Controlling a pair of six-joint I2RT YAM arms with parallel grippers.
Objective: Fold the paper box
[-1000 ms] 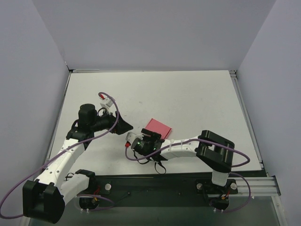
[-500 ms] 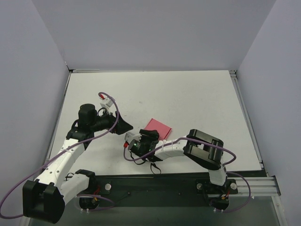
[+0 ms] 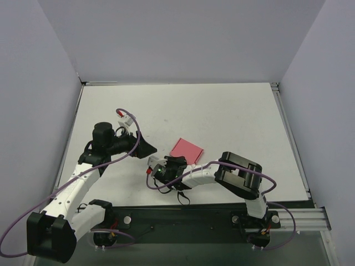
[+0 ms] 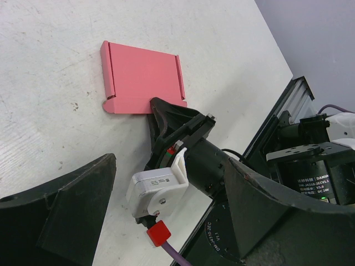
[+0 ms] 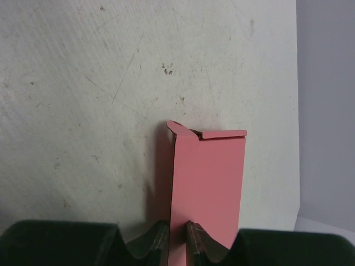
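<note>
The paper box [image 3: 186,149] lies flat on the white bench [image 3: 233,111], a little in front of the bench's middle and just ahead of the two arms. It is a pink-red card rectangle, with a crease running parallel to each short end (the left wrist view shows these best [image 4: 144,75]). In the right wrist view [image 5: 213,177], a small flap at its far corner curls up off the surface.

The right end effector [image 3: 176,162] reaches in low from the near side and meets the box at its near long edge. In the right wrist view [image 5: 177,241] its fingers stand nearly together with a thin strip of pink card between them, pinching that edge. The left wrist view shows the same contact from the side [image 4: 162,106], the dark fingertip right on the card's rim.

The left end effector [image 3: 145,147] hovers just to the left of the right one, near the box but not touching it. Its fingers are spread wide apart [image 4: 172,166] and hold nothing.

A white housing [image 4: 158,191] with a red plug and a purple cable sits on the right wrist. A metal rail [image 3: 299,219] runs along the bench's near edge.
</note>
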